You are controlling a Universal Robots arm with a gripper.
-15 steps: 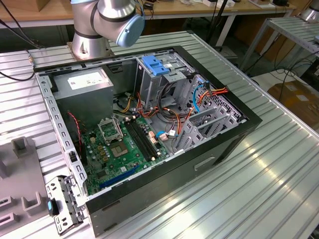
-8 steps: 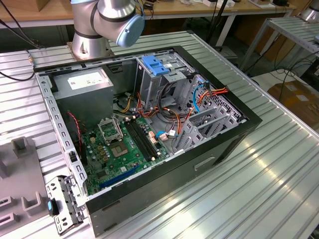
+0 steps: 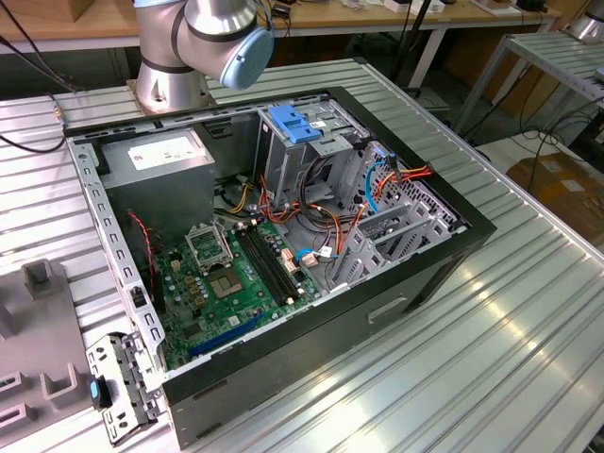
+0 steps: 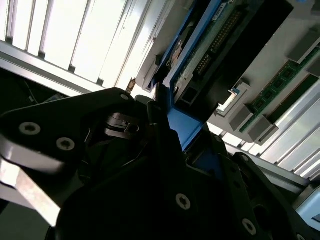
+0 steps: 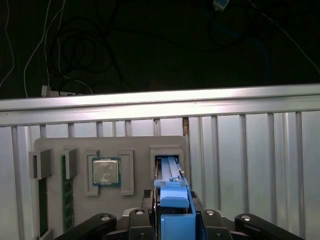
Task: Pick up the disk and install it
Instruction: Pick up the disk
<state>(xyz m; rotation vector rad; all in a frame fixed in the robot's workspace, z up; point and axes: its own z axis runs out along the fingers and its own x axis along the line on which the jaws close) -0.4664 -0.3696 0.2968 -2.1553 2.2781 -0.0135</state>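
Right up against the lens, the gripper (image 5: 172,225) - black, bolted body, 2 fingers (image 5: 142,222) - and it is clamped on the disk (image 5: 170,172), 1 finger pressed to each side of the light blue carrier rail. In the first wrist view the disk stands on its edge in a narrow slot of the grey parts tray (image 5: 135,145), blue rail facing the camera, the lower part sunk into the slot. Beside that slot, in its own square recess, sits a processor chip (image 5: 106,172), and further along the tray lie green memory sticks (image 5: 64,190).

The second wrist view comes in from the side: the gripper (image 4: 182,135) closed around the blue rail, and beyond it the disk's (image 4: 205,55) circuit-board face with a row of connector pins. No gap is visible between fingers and plastic.

Over in the exterior view, the open computer case (image 3: 406,293) lies on the ribbed aluminium table (image 3: 453,377), green motherboard (image 3: 226,283) exposed. A blue bracket (image 3: 291,123) tops the tall metal drive cage, and the grey power supply (image 3: 156,160) sits at the case's far corner. The arm's base (image 3: 179,57) is bolted just behind the case - and the grey tray (image 3: 38,321) lies at the exterior view's left, well apart from the drive cage.
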